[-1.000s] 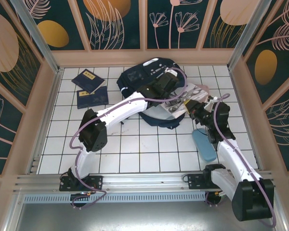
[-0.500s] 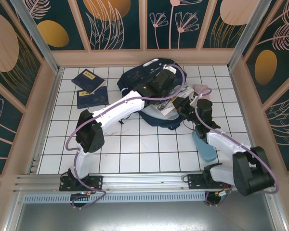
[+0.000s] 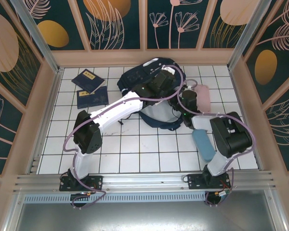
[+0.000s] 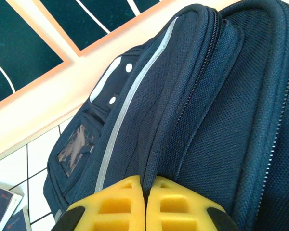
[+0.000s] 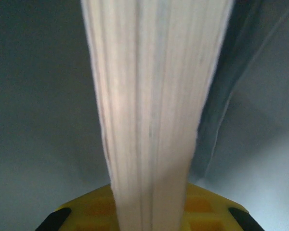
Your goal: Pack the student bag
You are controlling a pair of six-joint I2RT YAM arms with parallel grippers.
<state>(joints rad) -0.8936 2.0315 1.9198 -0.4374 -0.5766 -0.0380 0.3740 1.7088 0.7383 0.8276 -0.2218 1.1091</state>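
Note:
The student bag (image 3: 133,77), large and dark navy, lies at the back middle of the tiled floor. My left gripper (image 4: 147,185) is shut on a fold of its fabric beside the zip, with a white reflective stripe (image 4: 130,96) running up to the right. My left arm (image 3: 120,106) reaches across to the bag's top. My right gripper (image 3: 183,105) sits at the bag's right side, pointing into its opening. It is shut on a pale book (image 5: 151,96), seen edge-on with its cream pages upright between the yellow fingers (image 5: 207,204). Grey-blue bag lining (image 5: 38,120) surrounds the book.
Two small navy booklets (image 3: 89,78) (image 3: 92,96) with yellow labels lie at the back left. A pink pouch (image 3: 202,94) rests right of the bag and a blue case (image 3: 203,144) lies beside my right forearm. Patterned walls close in three sides.
My right arm has swung left and pushed the book into the bag, so its cover has gone from sight above. The left gripper has kept its hold on the bag's edge.

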